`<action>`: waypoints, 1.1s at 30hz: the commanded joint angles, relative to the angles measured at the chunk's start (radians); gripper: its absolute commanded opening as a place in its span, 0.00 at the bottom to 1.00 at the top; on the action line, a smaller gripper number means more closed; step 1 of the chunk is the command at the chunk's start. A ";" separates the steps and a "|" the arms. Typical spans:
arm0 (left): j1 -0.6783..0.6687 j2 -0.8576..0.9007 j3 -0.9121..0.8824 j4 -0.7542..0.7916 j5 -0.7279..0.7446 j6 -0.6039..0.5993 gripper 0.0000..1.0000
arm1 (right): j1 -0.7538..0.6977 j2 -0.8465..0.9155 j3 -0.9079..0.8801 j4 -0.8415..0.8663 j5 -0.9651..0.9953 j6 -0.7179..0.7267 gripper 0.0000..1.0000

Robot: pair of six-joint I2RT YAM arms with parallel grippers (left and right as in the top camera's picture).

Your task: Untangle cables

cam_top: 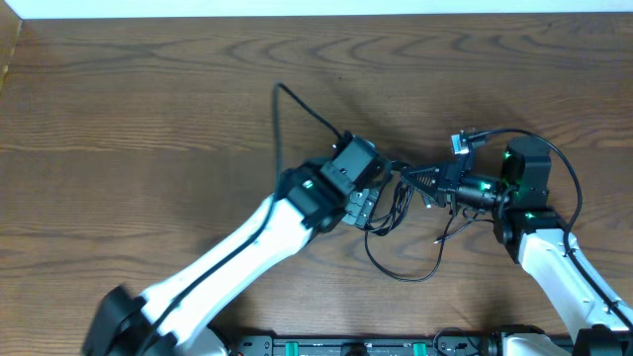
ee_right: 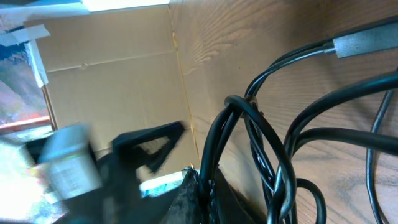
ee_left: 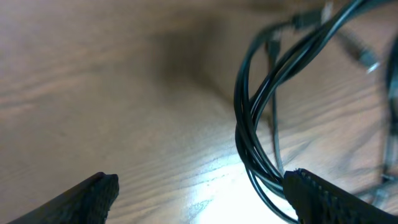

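The cables (cam_top: 400,206) are thin black cords in a small tangle at mid-table, with one loop trailing toward the front edge. My left gripper (cam_top: 364,208) is at the tangle's left side. In the left wrist view its jaws (ee_left: 202,190) are open, and the black strands (ee_left: 249,124) run down against the inside of the right finger. My right gripper (cam_top: 423,184) is at the tangle's right side. In the right wrist view it (ee_right: 208,186) is shut on black strands, with more loops (ee_right: 273,155) beside it. I see no white cord clearly.
The wooden table (cam_top: 148,119) stretches left and back. A thicker black wire (cam_top: 287,104) arches from my left wrist, and another (cam_top: 569,173) loops round my right wrist. A cardboard wall (ee_right: 124,81) stands at the table's edge in the right wrist view.
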 commanded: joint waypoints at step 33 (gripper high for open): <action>-0.008 -0.071 -0.003 -0.055 0.158 -0.762 0.97 | -0.118 -0.006 0.003 -0.221 -0.314 0.723 0.01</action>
